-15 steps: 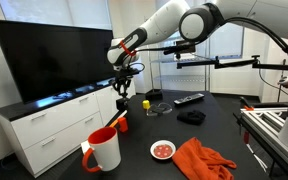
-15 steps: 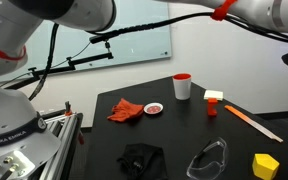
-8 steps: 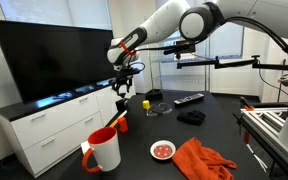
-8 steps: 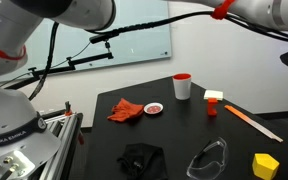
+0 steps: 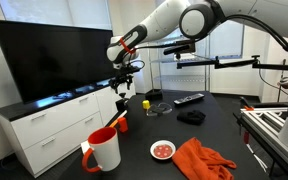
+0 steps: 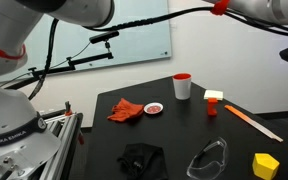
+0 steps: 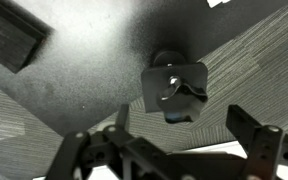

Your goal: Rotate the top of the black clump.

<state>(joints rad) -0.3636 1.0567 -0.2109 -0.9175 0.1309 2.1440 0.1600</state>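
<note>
While fingers (image 7: 246,122) gape, the black clump (image 7: 174,88) stands free.

Wrist view was slightly soft: black clump (image 7: 174,88) seen from above, top detail unreadable. Fingers (image 7: 252,128) were cut off by the picture's bottom edge. Dark slab (image 7: 12,35) was clipped at the top-left, unidentifiable. In an exterior view the clump (image 5: 121,106) was too small to resolve. Orange cloth (image 5: 202,160) at the desk's near edge ran off-frame.

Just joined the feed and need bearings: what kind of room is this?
Probably an office or lab room: a large dark screen on white cabinets, a wall whiteboard and a black worktable.
</note>
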